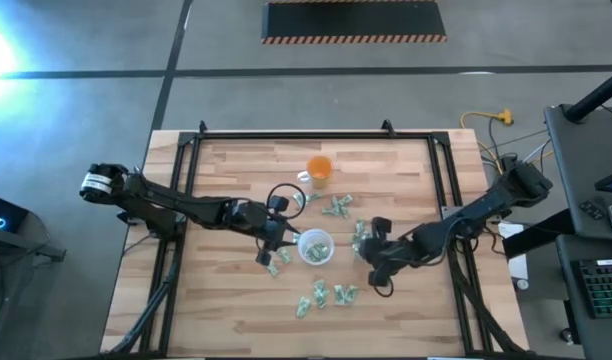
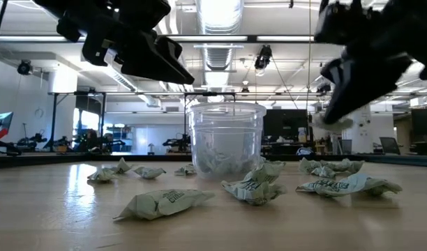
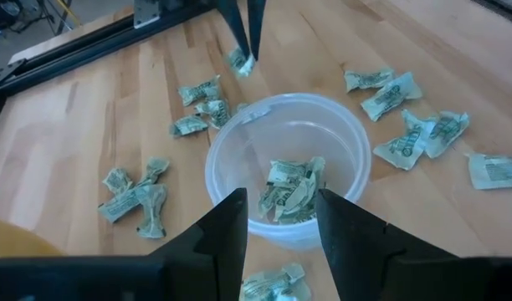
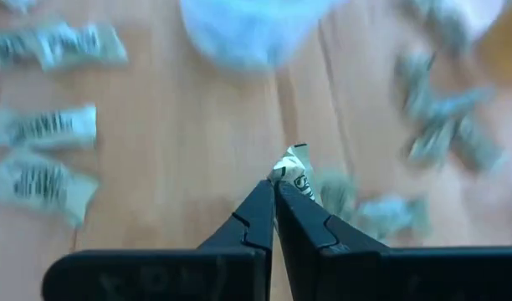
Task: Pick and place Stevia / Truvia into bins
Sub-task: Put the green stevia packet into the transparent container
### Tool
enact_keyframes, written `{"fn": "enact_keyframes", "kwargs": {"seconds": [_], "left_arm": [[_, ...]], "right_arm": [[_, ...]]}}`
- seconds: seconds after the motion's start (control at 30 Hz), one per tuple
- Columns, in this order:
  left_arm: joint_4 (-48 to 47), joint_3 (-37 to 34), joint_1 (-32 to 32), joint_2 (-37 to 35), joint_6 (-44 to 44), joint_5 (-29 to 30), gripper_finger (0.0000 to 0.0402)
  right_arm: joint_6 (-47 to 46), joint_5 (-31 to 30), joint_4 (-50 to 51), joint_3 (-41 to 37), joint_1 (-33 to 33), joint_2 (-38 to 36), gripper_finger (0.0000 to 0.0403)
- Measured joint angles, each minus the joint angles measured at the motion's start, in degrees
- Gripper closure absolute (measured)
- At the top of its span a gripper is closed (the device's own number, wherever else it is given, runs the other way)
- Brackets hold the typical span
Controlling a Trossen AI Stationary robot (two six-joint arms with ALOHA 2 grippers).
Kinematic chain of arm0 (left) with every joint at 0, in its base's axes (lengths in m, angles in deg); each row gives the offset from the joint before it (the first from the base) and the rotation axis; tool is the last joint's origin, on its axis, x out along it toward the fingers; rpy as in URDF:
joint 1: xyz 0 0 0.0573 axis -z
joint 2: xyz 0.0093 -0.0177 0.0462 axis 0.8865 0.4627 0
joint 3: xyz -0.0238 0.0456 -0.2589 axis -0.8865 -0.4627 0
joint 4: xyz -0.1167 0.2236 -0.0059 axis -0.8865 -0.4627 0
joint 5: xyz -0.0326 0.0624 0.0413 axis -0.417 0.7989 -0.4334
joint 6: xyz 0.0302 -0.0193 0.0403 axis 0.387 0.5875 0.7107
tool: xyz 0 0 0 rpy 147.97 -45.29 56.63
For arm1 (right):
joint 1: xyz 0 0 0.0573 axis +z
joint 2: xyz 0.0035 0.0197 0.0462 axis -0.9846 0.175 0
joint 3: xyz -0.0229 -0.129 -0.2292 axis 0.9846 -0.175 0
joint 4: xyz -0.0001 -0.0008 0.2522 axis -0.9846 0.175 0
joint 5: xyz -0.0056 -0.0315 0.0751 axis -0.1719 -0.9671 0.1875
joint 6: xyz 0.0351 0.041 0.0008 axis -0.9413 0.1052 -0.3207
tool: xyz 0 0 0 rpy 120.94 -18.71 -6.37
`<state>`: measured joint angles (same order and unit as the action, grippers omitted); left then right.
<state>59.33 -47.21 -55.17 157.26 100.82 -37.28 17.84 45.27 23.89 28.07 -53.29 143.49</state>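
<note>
Wooden tabletop (image 1: 236, 300) carried scattered sachets (image 1: 338, 295) around the clear cup (image 1: 315, 246). The left wrist view showed sachets inside the cup, with the left gripper (image 3: 279, 219) parted and empty beside it. Both wrist views showed the right gripper (image 4: 273, 194) pinching one sachet (image 4: 293, 171).

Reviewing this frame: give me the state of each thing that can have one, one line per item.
Left gripper: open, empty, hovering beside the clear cup.
Right gripper: shut on a sachet, lifted off the table.
Clear cup: upright, holding a few sachets.
Loose sachets: crumpled, scattered on the table.
Orange cup: upright, contents cannot be told.
</note>
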Motion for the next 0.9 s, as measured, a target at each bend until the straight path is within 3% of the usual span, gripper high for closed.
{"fn": "enact_keyframes", "kwargs": {"seconds": [0.27,0.5,0.73,0.9], "left_arm": [[-8.4,0.0,0.0,-1.3,-1.2,8.3,0.0273],[-17.3,0.0,0.0,-0.9,-4.3,8.8,0.0273],[-22.7,-0.4,0.0,-1.0,-6.5,7.9,0.0273],[-27.0,-0.5,0.0,-1.0,-7.6,7.8,0.0273]], "right_arm": [[18.4,-3.5,-18.2,0.4,-0.3,0.1,0.0395],[26.3,-4.2,-28.3,0.4,-2.4,0.9,0.0394],[31.4,5.2,-39.2,0.4,-6.6,6.2,0.0394],[29.7,5.6,-39.8,0.5,-9.0,8.5,0.0394]]}}
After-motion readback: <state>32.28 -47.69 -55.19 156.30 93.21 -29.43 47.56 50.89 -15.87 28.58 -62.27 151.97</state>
